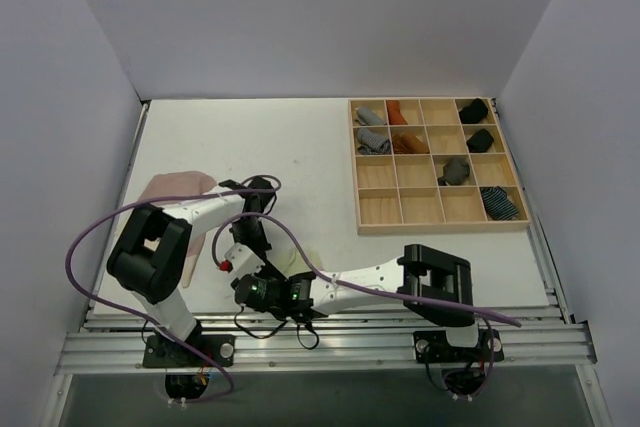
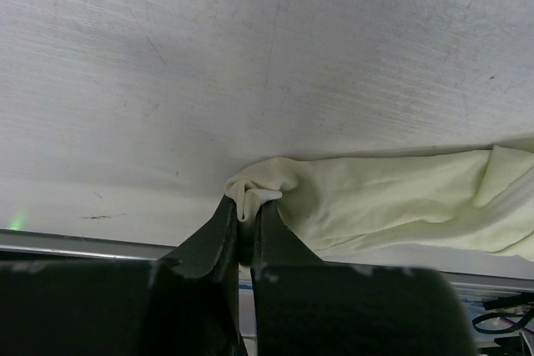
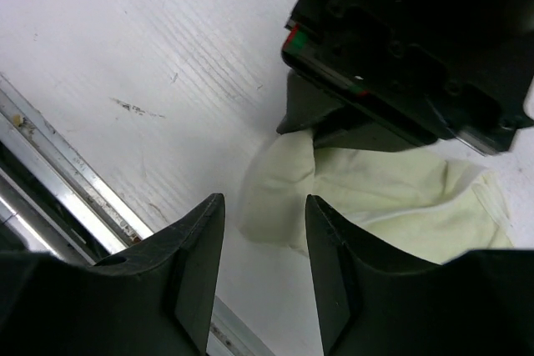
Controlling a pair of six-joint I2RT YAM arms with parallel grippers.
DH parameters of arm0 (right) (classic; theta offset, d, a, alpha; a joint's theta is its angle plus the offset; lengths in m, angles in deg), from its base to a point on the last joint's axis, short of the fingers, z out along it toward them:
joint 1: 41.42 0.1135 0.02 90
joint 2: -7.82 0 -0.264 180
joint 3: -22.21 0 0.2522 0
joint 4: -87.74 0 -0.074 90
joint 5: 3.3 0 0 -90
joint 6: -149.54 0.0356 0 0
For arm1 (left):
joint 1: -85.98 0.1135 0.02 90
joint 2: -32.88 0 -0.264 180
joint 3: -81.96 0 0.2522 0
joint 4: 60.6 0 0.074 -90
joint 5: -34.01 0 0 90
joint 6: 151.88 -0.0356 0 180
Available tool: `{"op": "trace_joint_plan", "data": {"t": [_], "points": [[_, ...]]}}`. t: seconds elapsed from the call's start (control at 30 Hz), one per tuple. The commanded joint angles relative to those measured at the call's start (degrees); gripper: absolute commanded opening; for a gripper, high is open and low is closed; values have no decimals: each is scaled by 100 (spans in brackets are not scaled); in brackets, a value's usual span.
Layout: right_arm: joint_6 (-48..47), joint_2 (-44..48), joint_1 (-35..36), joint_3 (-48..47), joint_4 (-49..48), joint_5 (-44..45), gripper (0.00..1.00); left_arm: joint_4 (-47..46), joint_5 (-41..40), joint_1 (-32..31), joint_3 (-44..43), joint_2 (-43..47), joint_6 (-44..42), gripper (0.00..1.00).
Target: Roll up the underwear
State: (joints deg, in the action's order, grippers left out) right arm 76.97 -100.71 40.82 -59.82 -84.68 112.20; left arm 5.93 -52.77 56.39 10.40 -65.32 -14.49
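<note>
The pale yellow-green underwear point(image 1: 304, 257) lies crumpled on the white table near the front edge. My left gripper point(image 2: 248, 206) is shut on one bunched corner of it point(image 2: 392, 198), low at the table. My right gripper point(image 3: 263, 214) is open and empty, its jaws on either side of the cloth's near fold point(image 3: 284, 198) without touching it, just in front of the left gripper's black body point(image 3: 400, 47). In the top view both grippers point(image 1: 255, 269) point(image 1: 248, 289) meet at the cloth's left end. The dusty pink underwear point(image 1: 175, 187) lies flat at the left, partly under the left arm.
A wooden compartment tray point(image 1: 440, 228) stands at the back right and holds grey, rust, black and blue-striped rolls. The aluminium rail point(image 1: 330, 332) runs along the near table edge, close below the grippers. A purple cable point(image 1: 90, 237) loops over the left arm.
</note>
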Motion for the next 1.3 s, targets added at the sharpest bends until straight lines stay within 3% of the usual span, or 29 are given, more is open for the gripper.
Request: {"op": "trace_joint_plan", "data": {"t": [0.0,0.4,0.53,0.73,0.8,0.93,1.1,1.27], "points": [[-257,-308,38,-274,-24,34,39,93,108,-65,-82,-183,68,2],[6,-907,-6,-565,424,676,33,137,143,-65,-117,-315,94,2],[313,-889,-15,-425,477,659,8,224,170,-30,-126,-253,147,2],[1419,-600,-129,480,214,97,1,383,196,355,-126,123,226,22],[1945,-485,-173,1014,-128,-246,0,409,179,497,-83,300,244,33],[2649,-178,-226,1886,-937,-756,0,470,82,883,-47,853,244,41],[3292,-133,-392,2651,-2017,-1317,0,497,-76,1148,-30,1293,200,45],[3881,-63,-533,3478,-3073,-1469,0,-292,379,1122,400,1917,156,46]]}}
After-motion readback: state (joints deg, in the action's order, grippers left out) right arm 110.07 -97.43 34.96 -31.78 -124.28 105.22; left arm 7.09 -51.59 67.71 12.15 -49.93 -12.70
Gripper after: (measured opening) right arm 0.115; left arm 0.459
